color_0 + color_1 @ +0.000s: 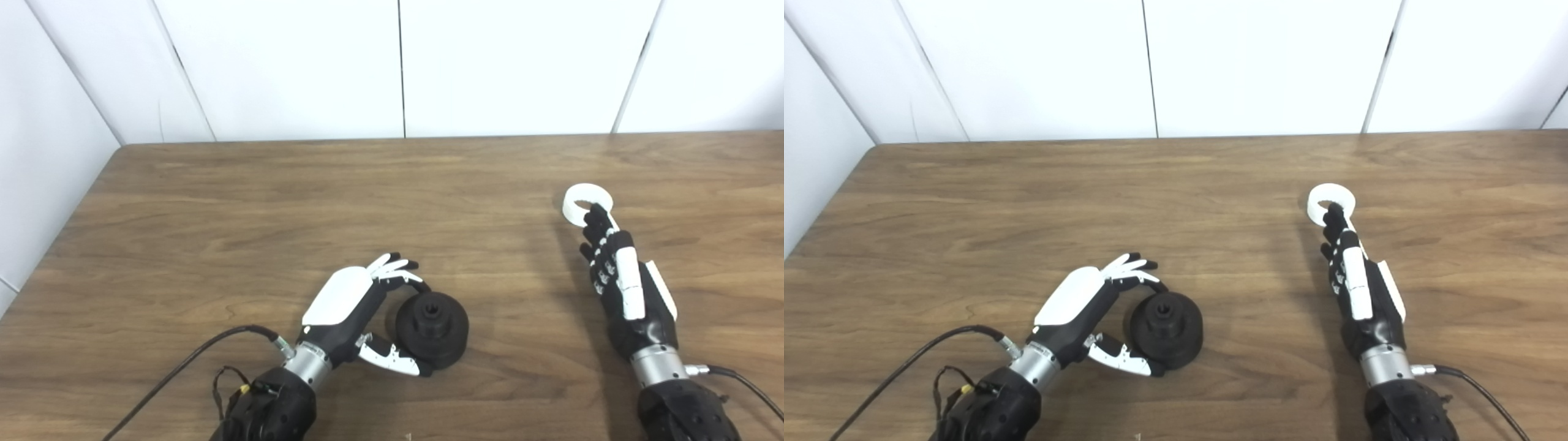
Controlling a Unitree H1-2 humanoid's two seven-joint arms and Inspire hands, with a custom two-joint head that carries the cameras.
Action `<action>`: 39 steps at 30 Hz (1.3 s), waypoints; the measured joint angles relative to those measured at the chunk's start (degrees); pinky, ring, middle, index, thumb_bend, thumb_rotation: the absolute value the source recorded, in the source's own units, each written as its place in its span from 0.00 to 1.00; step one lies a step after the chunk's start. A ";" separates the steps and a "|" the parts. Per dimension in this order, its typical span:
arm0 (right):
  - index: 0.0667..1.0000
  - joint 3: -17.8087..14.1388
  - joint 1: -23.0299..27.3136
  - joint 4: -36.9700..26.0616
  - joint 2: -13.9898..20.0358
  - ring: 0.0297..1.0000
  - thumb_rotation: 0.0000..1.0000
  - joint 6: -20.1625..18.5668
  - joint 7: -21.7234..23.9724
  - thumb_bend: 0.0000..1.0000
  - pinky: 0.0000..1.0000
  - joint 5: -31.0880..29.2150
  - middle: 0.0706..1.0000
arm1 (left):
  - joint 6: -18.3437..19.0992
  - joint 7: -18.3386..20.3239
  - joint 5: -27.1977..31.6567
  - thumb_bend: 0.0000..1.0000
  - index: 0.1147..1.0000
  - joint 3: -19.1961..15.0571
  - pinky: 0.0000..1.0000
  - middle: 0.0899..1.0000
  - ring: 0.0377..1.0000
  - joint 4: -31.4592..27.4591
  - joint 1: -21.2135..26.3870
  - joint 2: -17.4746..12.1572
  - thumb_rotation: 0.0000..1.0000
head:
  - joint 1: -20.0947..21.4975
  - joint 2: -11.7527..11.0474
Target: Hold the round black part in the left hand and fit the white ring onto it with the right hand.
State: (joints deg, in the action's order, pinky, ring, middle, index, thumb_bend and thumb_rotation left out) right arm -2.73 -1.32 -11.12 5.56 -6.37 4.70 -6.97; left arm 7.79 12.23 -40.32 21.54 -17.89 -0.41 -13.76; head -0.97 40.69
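Note:
The round black part [432, 329] sits on the wooden table [306, 202] near the front, its central hub pointing up. My left hand [361, 306] is open and cupped against the part's left side, fingers [395, 268] curled over its far edge and the thumb [395, 362] at its near edge. The white ring [587, 204] lies flat on the table at the right. My right hand [618, 282] is open and stretched flat toward the ring, its fingertips [595, 215] touching the ring's near rim. The same layout shows in the right eye view, with the part [1165, 329] and the ring [1330, 201].
White wall panels [398, 61] stand behind the table's far edge, and one runs along its left side. Black cables [184, 367] trail from both wrists across the table's front edge.

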 measured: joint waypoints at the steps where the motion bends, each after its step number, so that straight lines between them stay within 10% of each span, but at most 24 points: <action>1: 0.98 0.00 0.00 -0.19 0.00 1.00 1.00 -0.26 0.00 0.61 1.00 0.00 0.98 | -0.12 -0.01 -0.18 0.85 0.61 0.06 0.91 0.88 0.97 -0.09 -0.18 -0.04 0.22 | 0.09 0.09; 15: 0.95 -1.11 0.13 -0.24 0.91 1.00 0.99 -1.24 0.00 0.59 1.00 -0.48 0.97 | -1.59 -0.38 -0.58 0.83 0.62 -0.35 0.90 0.89 0.98 -0.63 -3.00 -0.05 0.22 | 0.18 0.44; 31: 0.75 -3.79 11.37 0.24 6.87 0.93 0.43 -1.69 -5.01 0.73 0.93 11.57 0.89 | -1.76 -0.62 -0.78 0.83 0.62 -0.54 0.90 0.88 0.98 -0.66 -3.40 0.08 0.22 | 0.53 0.26; 39: 0.74 -0.24 17.52 11.24 12.92 0.97 0.37 -0.21 -6.90 0.90 0.99 22.75 0.91 | -1.63 -0.82 -0.81 0.84 0.63 -0.56 0.93 0.88 0.97 -0.66 -3.69 0.15 0.22 | 1.32 -0.35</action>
State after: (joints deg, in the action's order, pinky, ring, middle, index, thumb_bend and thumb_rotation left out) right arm -2.97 16.20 0.12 18.48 -6.58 -2.20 15.79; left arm 6.16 11.41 -41.13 20.98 -18.55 -4.10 -13.61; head 0.35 40.34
